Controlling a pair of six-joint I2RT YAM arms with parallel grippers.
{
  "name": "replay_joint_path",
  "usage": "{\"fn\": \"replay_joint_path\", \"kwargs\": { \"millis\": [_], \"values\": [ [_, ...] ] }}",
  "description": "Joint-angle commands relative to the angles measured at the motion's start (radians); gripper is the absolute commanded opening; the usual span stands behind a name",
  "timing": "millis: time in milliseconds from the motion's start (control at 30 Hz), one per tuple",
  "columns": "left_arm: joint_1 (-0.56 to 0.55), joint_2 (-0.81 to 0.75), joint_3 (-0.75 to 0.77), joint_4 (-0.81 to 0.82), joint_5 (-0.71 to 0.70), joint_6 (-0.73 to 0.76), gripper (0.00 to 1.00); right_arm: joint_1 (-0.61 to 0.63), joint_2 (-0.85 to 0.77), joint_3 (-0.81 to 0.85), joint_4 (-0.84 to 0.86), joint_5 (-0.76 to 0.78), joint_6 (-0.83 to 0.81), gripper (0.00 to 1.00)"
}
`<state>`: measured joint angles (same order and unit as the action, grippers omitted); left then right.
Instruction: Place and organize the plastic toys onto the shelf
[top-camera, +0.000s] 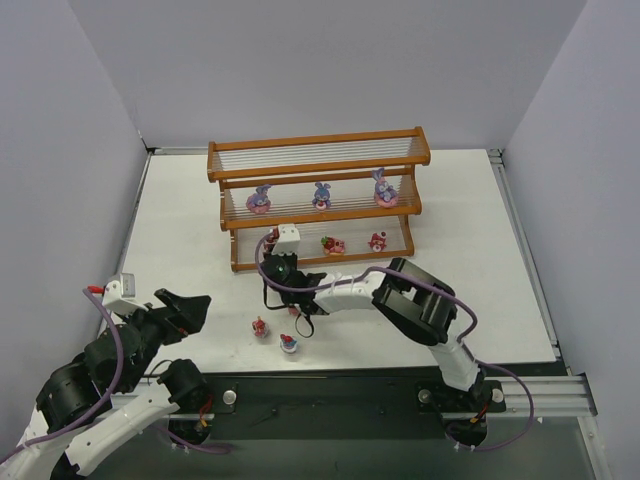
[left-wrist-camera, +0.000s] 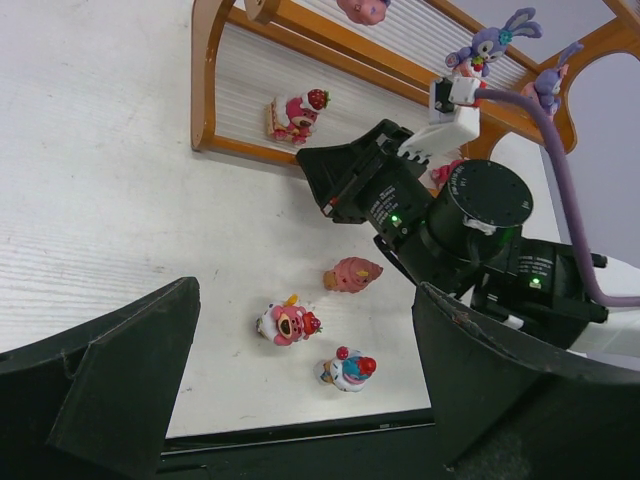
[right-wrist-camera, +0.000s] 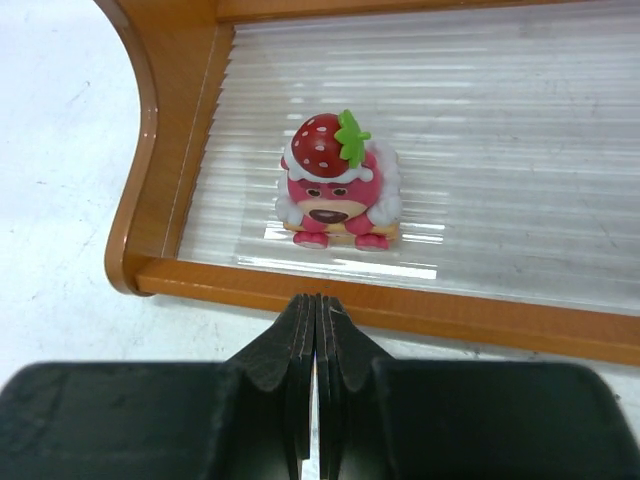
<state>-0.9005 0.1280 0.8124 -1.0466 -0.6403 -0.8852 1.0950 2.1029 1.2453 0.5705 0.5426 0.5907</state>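
Observation:
The shelf (top-camera: 318, 143) stands at the back of the table. Three purple bunnies (top-camera: 321, 195) stand on its middle tier. Three red-pink toys (top-camera: 333, 245) stand on its bottom tier. One, a strawberry-topped pink bear (right-wrist-camera: 335, 185), stands at that tier's left end. My right gripper (right-wrist-camera: 316, 300) is shut and empty, its tip just in front of the shelf's bottom rail (right-wrist-camera: 400, 305), facing the bear. Three toys lie on the table: a pink cone on its side (left-wrist-camera: 352, 273), a pink bear (left-wrist-camera: 288, 322) and a blue-white one (left-wrist-camera: 350, 370). My left gripper (left-wrist-camera: 307, 295) is open and empty, above and short of them.
The right arm (top-camera: 400, 295) stretches across the table in front of the shelf, just right of the loose toys (top-camera: 260, 326). Grey walls close in the table on both sides and at the back. The table's near edge (left-wrist-camera: 300, 425) runs close in front of the loose toys.

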Motion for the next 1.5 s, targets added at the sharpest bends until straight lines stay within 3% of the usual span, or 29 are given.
{"fn": "replay_joint_path", "kwargs": {
  "millis": [0,200,567,900,1467],
  "values": [
    [-0.011,-0.013,0.03,-0.006,-0.016,-0.006,0.97,0.009,-0.148,-0.049,0.005,0.054,-0.003,0.0],
    [-0.009,-0.014,0.033,-0.009,-0.016,-0.009,0.97,0.0,-0.25,-0.127,-0.015,0.128,-0.005,0.0],
    [-0.015,-0.018,0.031,-0.012,-0.019,-0.014,0.97,-0.164,-0.457,-0.4,-0.035,0.186,0.086,0.0],
    [-0.017,-0.014,0.033,-0.016,-0.025,-0.02,0.97,-0.29,-0.423,-0.486,0.069,0.123,0.089,0.0],
    [-0.023,-0.008,0.034,-0.02,-0.032,-0.021,0.97,-0.31,-0.274,-0.396,0.098,0.06,0.097,0.0]
  ]
}}
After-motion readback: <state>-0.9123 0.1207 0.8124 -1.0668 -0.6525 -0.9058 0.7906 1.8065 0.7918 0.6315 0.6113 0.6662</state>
